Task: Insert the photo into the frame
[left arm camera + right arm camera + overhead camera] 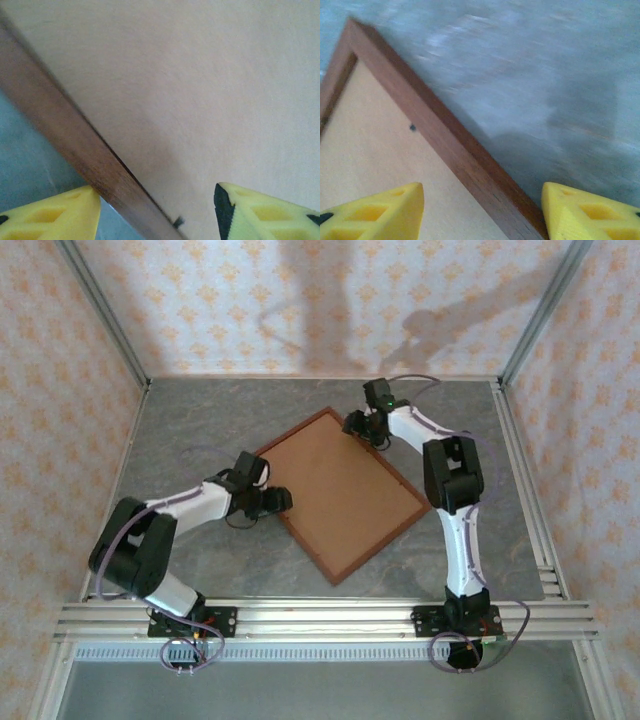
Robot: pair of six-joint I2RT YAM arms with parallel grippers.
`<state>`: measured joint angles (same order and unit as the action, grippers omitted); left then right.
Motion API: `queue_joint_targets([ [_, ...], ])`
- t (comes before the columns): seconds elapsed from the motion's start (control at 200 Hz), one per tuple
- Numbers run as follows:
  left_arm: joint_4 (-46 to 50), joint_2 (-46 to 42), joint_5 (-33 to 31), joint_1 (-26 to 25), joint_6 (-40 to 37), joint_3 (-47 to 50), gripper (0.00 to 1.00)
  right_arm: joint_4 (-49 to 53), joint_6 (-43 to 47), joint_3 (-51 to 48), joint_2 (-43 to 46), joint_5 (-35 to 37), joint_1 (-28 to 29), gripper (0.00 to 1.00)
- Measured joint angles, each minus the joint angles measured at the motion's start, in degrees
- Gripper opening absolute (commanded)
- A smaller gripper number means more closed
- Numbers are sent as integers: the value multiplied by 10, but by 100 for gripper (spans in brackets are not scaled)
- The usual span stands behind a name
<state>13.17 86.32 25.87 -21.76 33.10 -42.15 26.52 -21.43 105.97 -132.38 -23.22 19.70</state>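
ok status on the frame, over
Left gripper open, straddling the frame at its left rail. Right gripper open, astride the far rail. Brown backing board fills the opening.

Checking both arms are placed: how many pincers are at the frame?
2. The left pincer straddles the frame's near-left edge; the right pincer straddles its far-right edge beside the far corner. Both are open.

Reddish-brown frame [385,542] lies flat — skewed; back upward.
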Motion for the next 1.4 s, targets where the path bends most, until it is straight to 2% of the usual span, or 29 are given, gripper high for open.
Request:
queue_joint_targets([
  [0.095,26,-55,4,-12,-8,17,74,18,8,55,-22,-9,25,72],
  [0.2,35,-117,-37,2,-37,6,83,50,31,65,-8,10,48,78],
  [0.335,19,-121,-86,53,-65,-42,90,62,58,-42,88,73,49,84],
  [0.475,10,-3,-111,100,-100,-137,93,55,63,-227,259,128,20,92],
  [0.651,34,163,-114,110,-162,-278,93,54,45,-425,449,165,-28,99],
  [0.871,89,296,-108,110,-214,-394,93,59,3,-577,535,161,-31,98],
  [1.066,114,331,-73,114,-232,-423,82,27,-32,-624,527,127,-31,94],
  [1.276,89,312,-65,122,-238,-381,54,-47,-48,-623,473,71,-27,87],
  [1.401,76,275,-73,127,-235,-323,40,-42,-52,-612,459,69,-29,82],
])
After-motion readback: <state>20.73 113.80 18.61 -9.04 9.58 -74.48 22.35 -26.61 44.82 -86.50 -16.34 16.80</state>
